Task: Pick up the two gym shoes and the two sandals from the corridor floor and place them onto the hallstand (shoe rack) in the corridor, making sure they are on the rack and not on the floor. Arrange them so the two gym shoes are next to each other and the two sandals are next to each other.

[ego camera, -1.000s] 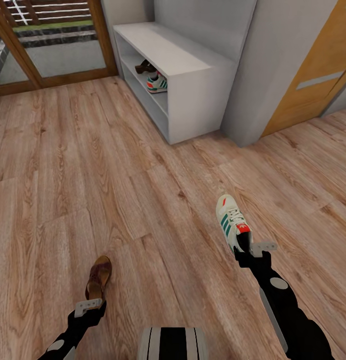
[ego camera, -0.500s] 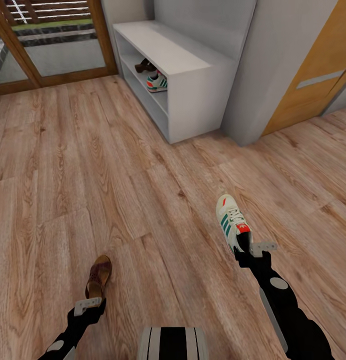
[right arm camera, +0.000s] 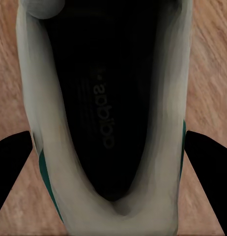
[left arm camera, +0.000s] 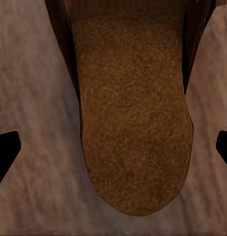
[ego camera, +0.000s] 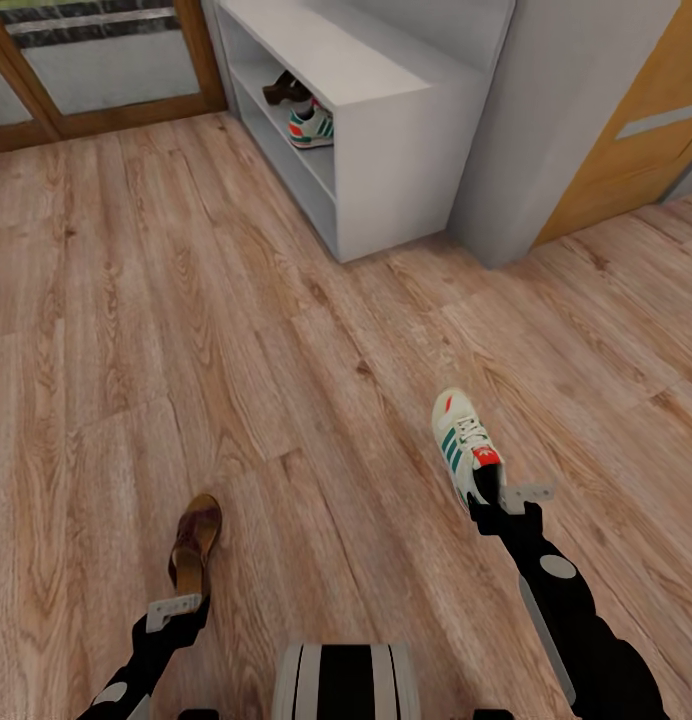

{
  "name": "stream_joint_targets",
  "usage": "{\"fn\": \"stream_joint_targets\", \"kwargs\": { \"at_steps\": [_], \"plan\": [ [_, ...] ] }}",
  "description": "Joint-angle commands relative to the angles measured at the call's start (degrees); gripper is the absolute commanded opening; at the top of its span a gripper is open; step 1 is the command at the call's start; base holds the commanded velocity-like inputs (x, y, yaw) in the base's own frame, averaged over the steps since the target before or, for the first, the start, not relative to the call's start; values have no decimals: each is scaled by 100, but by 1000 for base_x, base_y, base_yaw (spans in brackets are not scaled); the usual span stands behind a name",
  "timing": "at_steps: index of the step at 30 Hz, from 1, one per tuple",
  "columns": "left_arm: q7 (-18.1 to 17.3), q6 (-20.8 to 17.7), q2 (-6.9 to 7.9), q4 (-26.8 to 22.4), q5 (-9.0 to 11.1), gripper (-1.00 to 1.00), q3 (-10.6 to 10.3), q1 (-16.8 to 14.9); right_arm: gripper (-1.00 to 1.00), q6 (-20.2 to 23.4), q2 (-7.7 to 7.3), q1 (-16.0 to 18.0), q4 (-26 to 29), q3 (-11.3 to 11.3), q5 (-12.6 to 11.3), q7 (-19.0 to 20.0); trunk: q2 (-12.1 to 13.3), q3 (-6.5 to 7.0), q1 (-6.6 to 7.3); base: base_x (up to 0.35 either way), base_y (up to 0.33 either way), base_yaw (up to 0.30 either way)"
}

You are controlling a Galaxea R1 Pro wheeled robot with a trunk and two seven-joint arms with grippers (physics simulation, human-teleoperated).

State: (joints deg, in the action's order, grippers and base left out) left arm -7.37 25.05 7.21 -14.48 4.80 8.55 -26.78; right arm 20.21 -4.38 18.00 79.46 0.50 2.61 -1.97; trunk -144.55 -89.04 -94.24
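A white gym shoe (ego camera: 464, 445) with teal stripes hangs toe-forward from my right gripper (ego camera: 501, 497), which is shut on its heel; both fingers press the heel walls of the gym shoe (right arm camera: 106, 113). A brown sandal (ego camera: 196, 535) lies on the corridor floor (ego camera: 286, 330) just ahead of my left gripper (ego camera: 174, 605). That gripper is open, its fingers standing clear on either side of the sandal (left arm camera: 133, 123). The light-grey hallstand (ego camera: 386, 130) stands ahead, with a second gym shoe (ego camera: 311, 127) and a second sandal (ego camera: 284, 88) side by side on its shelf.
A glass door in a wooden frame (ego camera: 106, 110) is at the far left. A grey wall pillar (ego camera: 546, 130) and an orange door (ego camera: 636, 130) stand right of the hallstand. My base (ego camera: 346, 685) shows at the bottom. Open floor lies between me and the hallstand.
The whole view has shifted: floor and hallstand slid up the picture. The gym shoe kept its place in the right gripper. More of the sandal shows ahead of the left gripper.
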Motion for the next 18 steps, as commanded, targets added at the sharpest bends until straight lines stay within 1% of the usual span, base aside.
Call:
{"fn": "stream_joint_targets", "kwargs": {
  "at_steps": [1, 7, 13, 18],
  "plan": [
    [-51, 8, -1, 6, 53, 100, 24, -3, -100, 35, -2, 2, 12, -6, 29, -14, -3, -35, -1, 0, 0, 0],
    [-38, 9, -1, 6, 54, 100, 18, -3, -100, 35, -2, 2, 17, -6, 29, -14, -11, -221, -17, 0, 0, 0],
    [-36, 13, -4, 6, 56, 100, 15, -3, -100, 35, -2, 2, 17, -6, 29, -14, -11, -271, -17, 0, 0, 0],
    [-36, 15, -8, 6, 54, 100, 15, -3, -100, 35, -2, 2, 20, -6, 29, -14, -11, -288, -17, 0, 0, 0]
  ]
}}
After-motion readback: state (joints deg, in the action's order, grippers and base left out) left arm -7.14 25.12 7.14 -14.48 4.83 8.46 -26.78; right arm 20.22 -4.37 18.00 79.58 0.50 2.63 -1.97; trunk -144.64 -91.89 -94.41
